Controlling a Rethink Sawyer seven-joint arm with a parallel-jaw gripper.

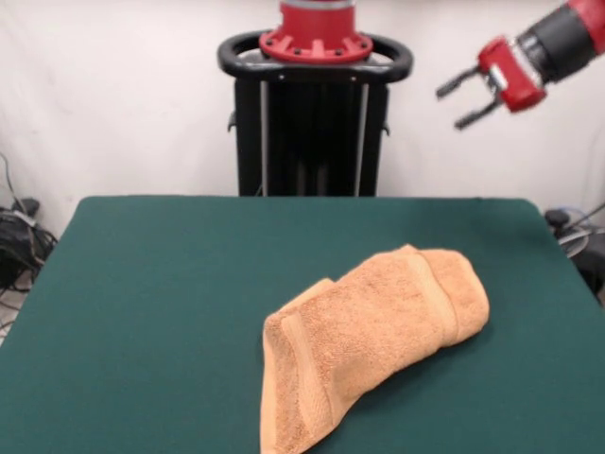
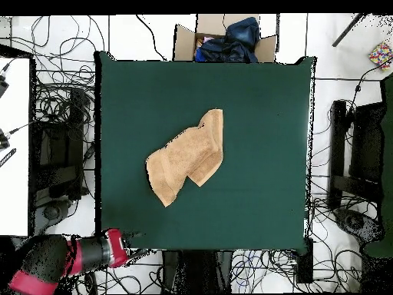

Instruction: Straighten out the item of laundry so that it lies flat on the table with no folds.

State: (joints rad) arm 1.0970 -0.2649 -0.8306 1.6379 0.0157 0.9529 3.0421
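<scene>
The orange-tan towel [image 1: 364, 345] lies folded over itself in a long diagonal bundle on the dark green table [image 1: 151, 303], with a woven band showing near its lower end. In the overhead view the towel [image 2: 186, 157] lies near the table's [image 2: 253, 115] middle. My gripper [image 1: 466, 96] is open and empty, held high in the air off the table's far right corner in the front view. In the overhead view the gripper [image 2: 132, 244] is off the table's bottom left corner, far from the towel.
The black pedestal [image 1: 312, 123] stands behind the table's far edge. A cardboard box with dark cloth [image 2: 226, 42] sits beyond the table's top edge in the overhead view. Cables and black equipment [image 2: 57, 154] lie on the floor around the table.
</scene>
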